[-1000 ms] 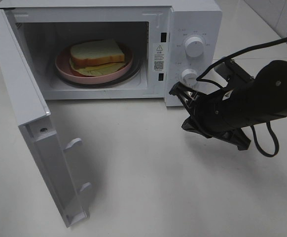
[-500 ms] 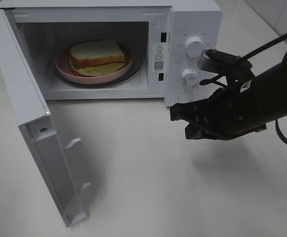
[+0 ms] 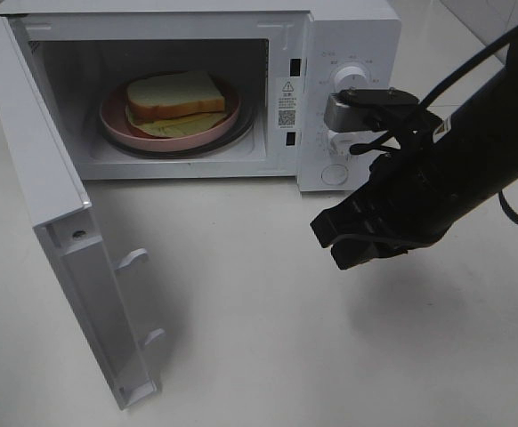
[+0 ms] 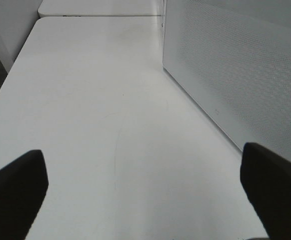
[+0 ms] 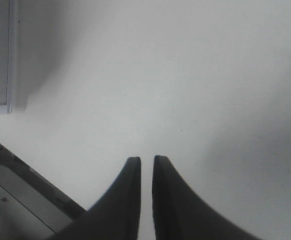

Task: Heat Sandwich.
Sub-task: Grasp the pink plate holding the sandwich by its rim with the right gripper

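Right fingers (image 3: 335,238) beside white microwave (image 3: 348,36) dials — nearly closed, empty; left fingers (image 4: 145,195) wide open; white-bread sandwich (image 3: 174,96) inside, door (image 3: 54,222) open.

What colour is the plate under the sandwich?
Pink; the plate under the sandwich shows best in the exterior high view.
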